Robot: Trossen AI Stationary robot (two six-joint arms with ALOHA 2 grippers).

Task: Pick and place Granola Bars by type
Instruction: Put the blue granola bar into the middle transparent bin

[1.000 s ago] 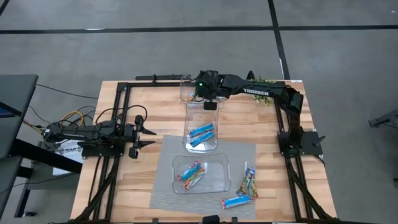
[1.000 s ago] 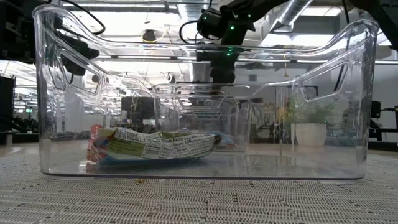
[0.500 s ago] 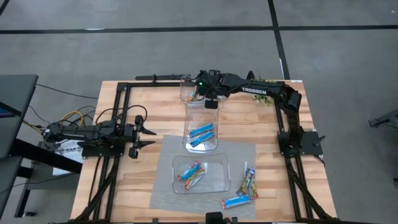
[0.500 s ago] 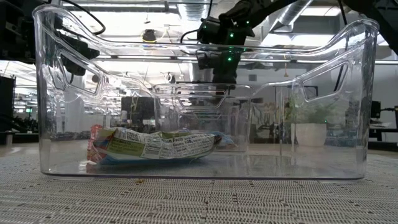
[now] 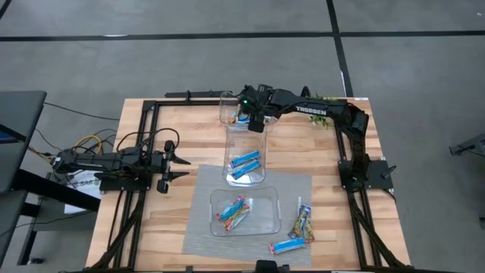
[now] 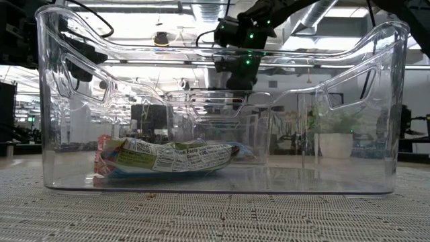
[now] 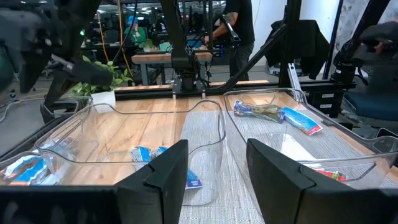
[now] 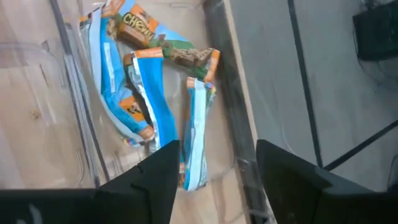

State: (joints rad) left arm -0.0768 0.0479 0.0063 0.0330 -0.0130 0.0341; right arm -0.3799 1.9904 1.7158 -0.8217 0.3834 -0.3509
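My right gripper [image 8: 211, 180] hangs open over the far clear bin [image 5: 227, 112], touching nothing. Below it, several blue-and-orange Granola Bars [image 8: 140, 93] lie in that bin, one blue-and-white bar [image 8: 198, 134] right under the fingers. The middle bin [image 5: 246, 155] holds two blue bars [image 5: 245, 164]. In the near bin [image 5: 244, 212] lie multicoloured bars [image 6: 168, 156]. A multicoloured bar [image 5: 303, 221] and a blue bar [image 5: 292, 245] lie loose on the grey mat. My left gripper [image 5: 180, 167] waits open at the table's left side.
The three clear bins stand in a row from the far edge to the near edge at mid-table. A small green plant [image 5: 326, 98] stands at the far right behind my right arm. Black frame rails run along the table's edges. Bare wood shows between the left gripper and the bins.
My right gripper has opened above the far bin and stayed roughly in place. The blue-and-white bar now lies loose in the bin under its fingers.
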